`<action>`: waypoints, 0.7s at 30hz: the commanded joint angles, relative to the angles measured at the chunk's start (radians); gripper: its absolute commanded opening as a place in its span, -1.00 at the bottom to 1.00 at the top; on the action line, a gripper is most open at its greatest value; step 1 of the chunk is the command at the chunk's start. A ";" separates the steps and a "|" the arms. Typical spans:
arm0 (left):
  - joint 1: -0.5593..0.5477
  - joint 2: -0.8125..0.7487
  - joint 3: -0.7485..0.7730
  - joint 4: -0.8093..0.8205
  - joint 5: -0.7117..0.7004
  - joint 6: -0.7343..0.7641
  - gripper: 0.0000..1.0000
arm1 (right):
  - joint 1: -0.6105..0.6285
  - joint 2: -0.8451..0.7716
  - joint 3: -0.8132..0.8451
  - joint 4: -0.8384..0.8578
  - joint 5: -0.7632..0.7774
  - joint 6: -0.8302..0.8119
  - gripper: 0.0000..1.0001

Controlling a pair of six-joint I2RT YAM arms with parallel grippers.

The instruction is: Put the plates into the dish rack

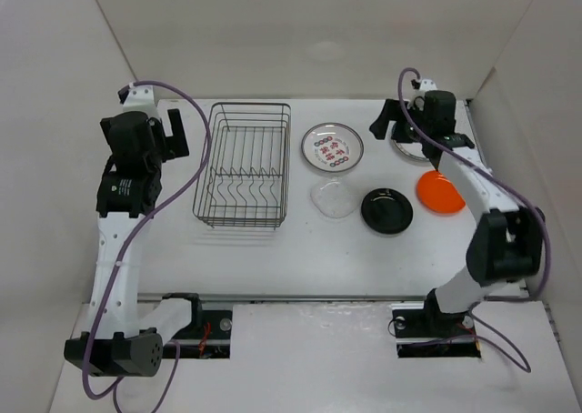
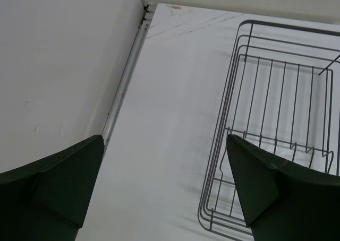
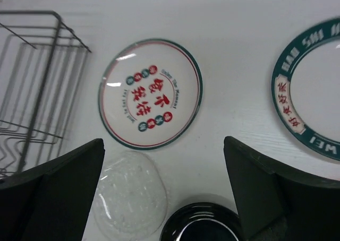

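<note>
A rectangular dish rack (image 1: 243, 166) of thin dark wire sits on the left half of a white table (image 1: 273, 258), with a row of zigzag prongs across its floor. Five small round plates lie flat on the table to its right, all outside the rack. The white plate (image 1: 332, 148) has a thin dark rim, a red ring and red characters in its middle, and it lies just beside the rack's far right corner. Nearer the arms, a clear wavy-edged plate (image 1: 335, 199), a glossy black plate (image 1: 386, 210) and a bright orange plate (image 1: 439, 193) form a loose row, close together. The fifth plate (image 3: 281, 95), white with a broad blue-green lettered rim, lies at the far right, mostly hidden under the right arm in the top view. The right gripper (image 3: 163, 145) hangs above the table between the red-marked plate and the blue-green one, its two dark fingers spread wide, holding nothing and touching nothing. The left gripper (image 2: 164, 145) hangs over bare table between the left wall and the rack, its fingers also spread wide, with nothing between them. In all there are one rack, five plates and two grippers.
</note>
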 commanded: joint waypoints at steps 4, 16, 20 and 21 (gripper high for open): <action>0.004 -0.048 -0.079 0.076 0.069 0.028 1.00 | -0.041 0.329 0.151 0.137 -0.227 0.048 0.86; 0.013 -0.057 -0.068 0.055 0.178 0.038 1.00 | -0.064 0.696 0.376 0.039 -0.273 0.091 0.71; 0.013 -0.048 -0.059 0.046 0.187 0.038 1.00 | -0.055 0.758 0.448 -0.040 -0.255 0.114 0.56; 0.013 -0.048 -0.059 0.046 0.187 0.038 1.00 | -0.055 0.783 0.462 -0.053 -0.254 0.114 0.56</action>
